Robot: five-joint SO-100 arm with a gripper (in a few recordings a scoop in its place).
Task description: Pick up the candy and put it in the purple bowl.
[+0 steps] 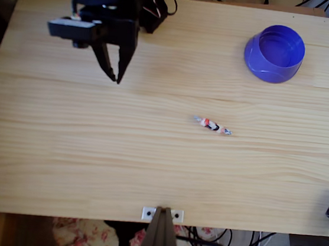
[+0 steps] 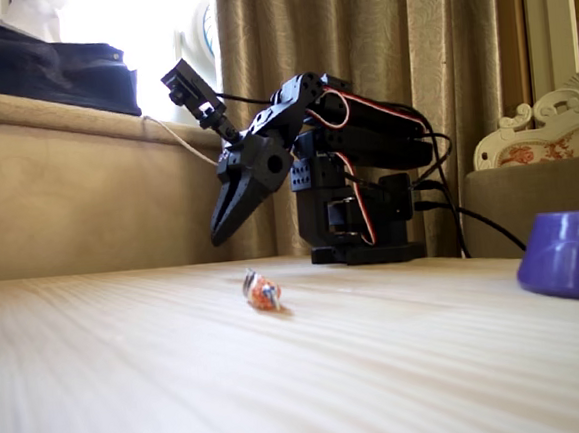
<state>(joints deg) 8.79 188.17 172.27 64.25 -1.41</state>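
candy [image 1: 212, 125] loose at centre frame; fingers [image 1: 114, 74] upper left, closed, empty.
risk: slim wrapper slips sideways during pinch.

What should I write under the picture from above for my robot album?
Robot gripper waits above the wooden table, candy in the middle, purple bowl in the corner.

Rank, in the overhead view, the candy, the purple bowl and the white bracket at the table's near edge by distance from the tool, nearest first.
1. Candy, mid-table, right of and below the tool.
2. White bracket, bottom edge.
3. Purple bowl, upper right.
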